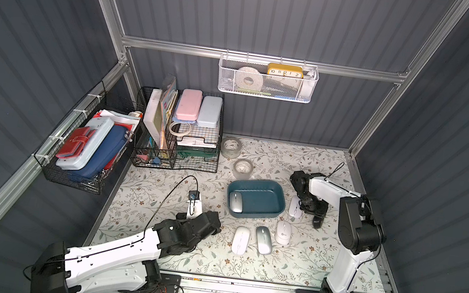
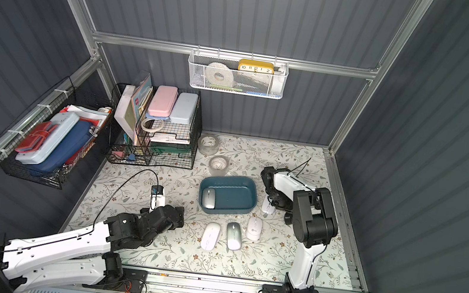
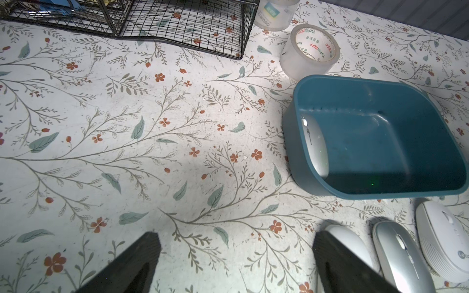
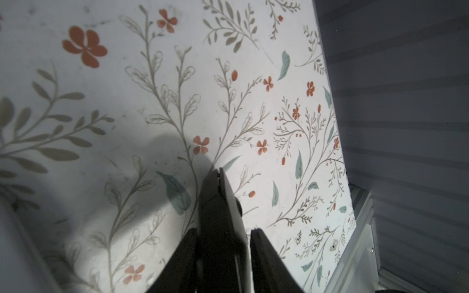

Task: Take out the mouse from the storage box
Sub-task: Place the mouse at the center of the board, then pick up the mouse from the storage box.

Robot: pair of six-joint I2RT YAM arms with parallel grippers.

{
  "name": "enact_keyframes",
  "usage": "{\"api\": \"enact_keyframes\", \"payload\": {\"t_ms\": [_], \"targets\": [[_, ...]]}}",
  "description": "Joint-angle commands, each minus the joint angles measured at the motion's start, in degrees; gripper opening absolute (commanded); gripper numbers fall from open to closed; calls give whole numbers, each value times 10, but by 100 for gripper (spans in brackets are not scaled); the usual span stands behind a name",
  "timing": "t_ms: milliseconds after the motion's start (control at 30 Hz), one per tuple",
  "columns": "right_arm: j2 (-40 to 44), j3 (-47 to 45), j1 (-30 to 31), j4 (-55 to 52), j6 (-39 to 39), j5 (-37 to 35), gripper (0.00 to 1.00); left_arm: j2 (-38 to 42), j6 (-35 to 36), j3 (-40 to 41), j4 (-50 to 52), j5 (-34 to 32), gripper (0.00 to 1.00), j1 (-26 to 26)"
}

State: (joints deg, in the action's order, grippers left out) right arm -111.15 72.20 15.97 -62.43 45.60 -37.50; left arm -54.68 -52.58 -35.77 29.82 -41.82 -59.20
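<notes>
One clear tape roll stands far back on the floral table cover, a second roll just nearer. A black wire rack at far left carries a pink case and a pale blue case (side by side). On the far wall a white mesh basket holds a yellow clock; a black wire basket hangs on the left wall.

Left end effector spread wide, right arm bent, wrist down
</notes>
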Motion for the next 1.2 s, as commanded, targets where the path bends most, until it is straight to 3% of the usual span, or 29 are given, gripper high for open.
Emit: {"api": "enact_keyframes", "payload": {"t_ms": [0,367,667,900,1000,1167], "targets": [[-15,16,6,-4,10,-14,43,0,-2,6,12,-8,99,3],[-1,28,25,9,0,-1,54,-12,-2,2,9,-6,99,3],[109,13,46,21,-30,42,60,-2,-2,1,16,-8,100,3],[234,-26,117,119,-73,189,66,-8,6,-5,10,-8,99,3],[268,-70,156,226,-83,250,72,-19,8,-12,10,-4,99,3],[252,-94,202,344,-73,323,76,-18,1,-17,18,1,99,3]]}}
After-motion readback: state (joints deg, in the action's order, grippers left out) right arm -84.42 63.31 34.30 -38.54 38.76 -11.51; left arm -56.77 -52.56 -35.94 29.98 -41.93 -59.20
